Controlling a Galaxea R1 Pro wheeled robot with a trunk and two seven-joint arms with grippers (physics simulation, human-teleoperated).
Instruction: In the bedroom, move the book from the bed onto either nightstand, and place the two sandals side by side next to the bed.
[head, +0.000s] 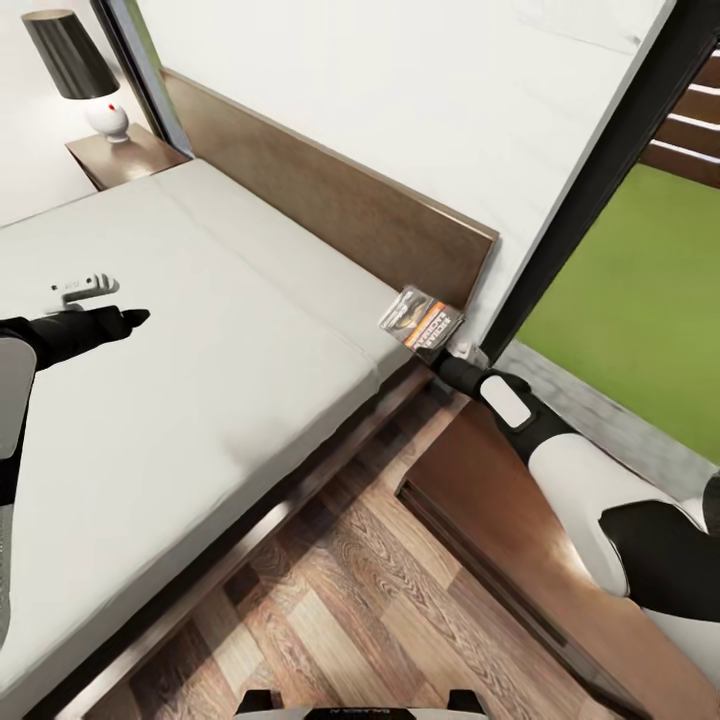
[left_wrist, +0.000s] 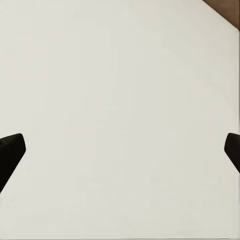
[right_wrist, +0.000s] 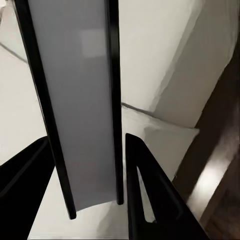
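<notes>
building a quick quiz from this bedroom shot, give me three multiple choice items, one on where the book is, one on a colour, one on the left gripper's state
1. Where is the book?
A. in the right gripper, at the bed's headboard corner
B. on the floor
C. under the lamp

2. What colour is the lamp shade?
A. white
B. black
C. red

3. How is the left gripper?
A. shut on the book
B. shut on a sandal
C. open

Key: 1 A, the fingers flank its edge; 2 B, dark shade over a white base; 3 C, fingertips wide apart over the mattress.

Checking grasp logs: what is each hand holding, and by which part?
The right hand grips the book by its edge, fingers either side of it; the left hand is open over the bed, holding nothing.
</notes>
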